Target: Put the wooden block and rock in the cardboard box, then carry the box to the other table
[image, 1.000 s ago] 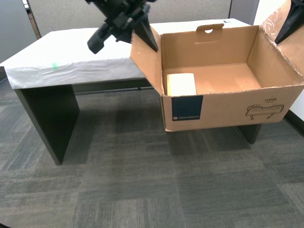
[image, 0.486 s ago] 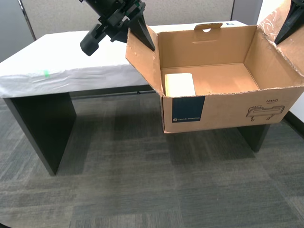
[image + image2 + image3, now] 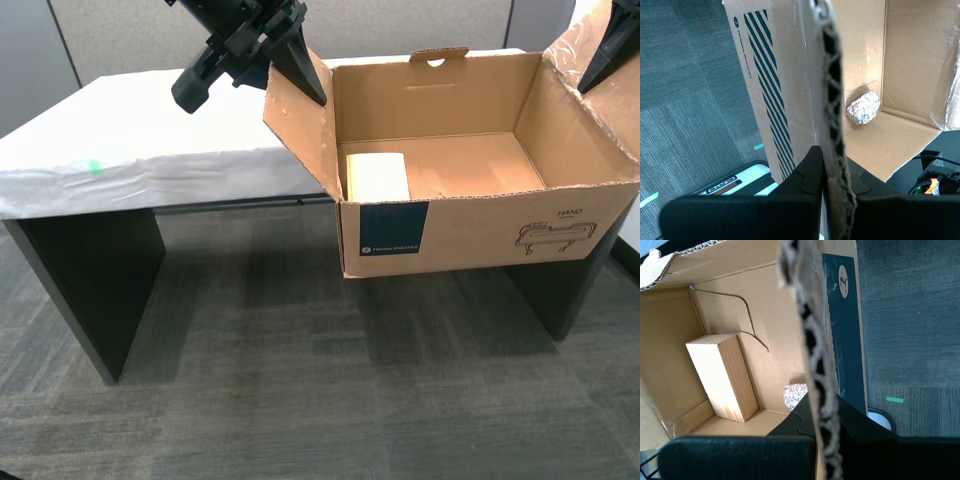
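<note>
box [image 3: 470, 225] still pinched by both pincers; only camera has shifted.

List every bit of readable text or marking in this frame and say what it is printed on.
"HAND": on the cardboard box front, above a line drawing.
White line on the navy label: too small to read.
Lettering beside the box's striped panel, second wrist view: blurred.
Round logo on the dark panel, first wrist view: no legible words.
</note>
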